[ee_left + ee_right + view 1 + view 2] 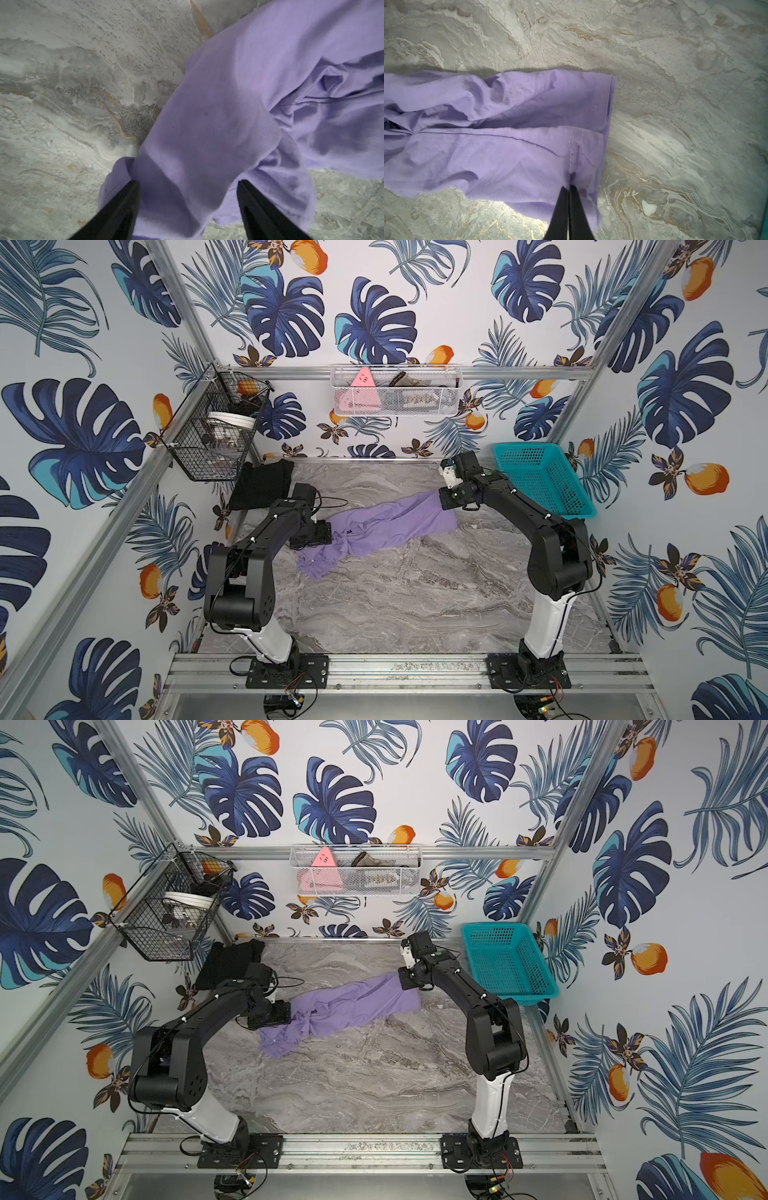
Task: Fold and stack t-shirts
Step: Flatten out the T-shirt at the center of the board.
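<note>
The crumpled lavender-purple cloth shirt [374, 526] lay stretched in a rumpled band across the middle of the grey marble-patterned tabletop [415, 593], between the two arms. The left gripper [188, 182] stood with its black fingers [128, 199] spread wide, a fold of the shirt lying loose between them. The right gripper [569, 187] was pinched tight on the stitched hem at the shirt's opposite end. The plain black folded shirt [262, 485] sat at the far left corner, well apart from the teal plastic mesh basket [540, 477] at the far right.
</note>
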Motion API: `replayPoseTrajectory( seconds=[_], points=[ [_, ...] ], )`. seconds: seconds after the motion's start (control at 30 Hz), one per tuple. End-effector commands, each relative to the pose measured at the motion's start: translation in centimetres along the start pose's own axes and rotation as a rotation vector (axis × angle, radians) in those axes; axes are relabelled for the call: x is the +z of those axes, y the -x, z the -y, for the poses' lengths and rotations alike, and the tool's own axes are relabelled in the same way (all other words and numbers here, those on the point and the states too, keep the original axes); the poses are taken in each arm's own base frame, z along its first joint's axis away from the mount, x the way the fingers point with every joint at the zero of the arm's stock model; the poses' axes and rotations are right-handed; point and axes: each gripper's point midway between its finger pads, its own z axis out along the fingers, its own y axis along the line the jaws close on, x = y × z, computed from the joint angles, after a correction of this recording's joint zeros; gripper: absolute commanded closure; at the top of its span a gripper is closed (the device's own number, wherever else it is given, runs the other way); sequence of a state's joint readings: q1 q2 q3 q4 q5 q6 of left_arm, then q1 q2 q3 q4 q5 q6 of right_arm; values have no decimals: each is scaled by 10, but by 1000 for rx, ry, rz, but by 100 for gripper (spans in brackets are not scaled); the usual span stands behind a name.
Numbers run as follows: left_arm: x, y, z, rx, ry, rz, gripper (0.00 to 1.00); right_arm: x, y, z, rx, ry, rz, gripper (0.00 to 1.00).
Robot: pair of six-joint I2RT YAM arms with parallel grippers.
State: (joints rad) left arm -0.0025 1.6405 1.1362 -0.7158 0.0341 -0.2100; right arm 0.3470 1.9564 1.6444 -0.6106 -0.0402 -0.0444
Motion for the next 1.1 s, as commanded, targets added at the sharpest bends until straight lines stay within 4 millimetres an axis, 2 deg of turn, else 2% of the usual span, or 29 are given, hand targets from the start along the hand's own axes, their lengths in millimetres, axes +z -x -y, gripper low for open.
replayPoseTrajectory(
  seconds=[0.0, 0.1, 0.13, 0.17, 0.2, 0.27, 0.3, 0.47, 0.63, 0.73, 0.9, 1.0, 1.07],
  points=[
    [-3, -8, 3, 5, -18, -13, 19, 2, 5, -2, -7, 10, 5, 100],
    [-1, -13, 4, 4, -25, -21, 21, 3, 8, -3, -1, 19, 9, 100],
    [0, -14, 5, 6, -28, -23, 24, 3, 8, -3, -2, 20, 9, 100],
    [2, -16, 5, 12, -32, -27, 32, 4, 9, -3, -3, 20, 11, 100],
    [5, -17, 6, 22, -34, -28, 48, 4, 10, -3, -3, 17, 11, 100],
    [11, -15, 2, 32, -6, -30, 88, 4, 11, -3, -7, 16, 13, 100],
    [13, -14, -1, 35, 14, -31, 100, 2, 11, -3, -7, 16, 16, 100],
    [19, -4, -4, 47, 44, -45, 100, -4, 5, -4, -9, 16, 15, 100],
    [9, 10, -5, 47, 65, -15, 100, -10, -1, -2, -19, 8, 16, 100],
    [-10, 28, -3, 51, 65, 42, 100, -14, -2, -1, -26, 5, 22, 100],
    [-54, 65, 3, 56, 62, 168, 100, -21, -1, 1, -31, -2, 37, 100],
    [-74, 86, 4, 53, 72, 230, 100, -34, 5, 4, -33, -8, 62, 100],
    [-88, 101, 4, 52, 79, 276, 100, -51, 11, 4, -38, -13, 86, 100]
  ],
)
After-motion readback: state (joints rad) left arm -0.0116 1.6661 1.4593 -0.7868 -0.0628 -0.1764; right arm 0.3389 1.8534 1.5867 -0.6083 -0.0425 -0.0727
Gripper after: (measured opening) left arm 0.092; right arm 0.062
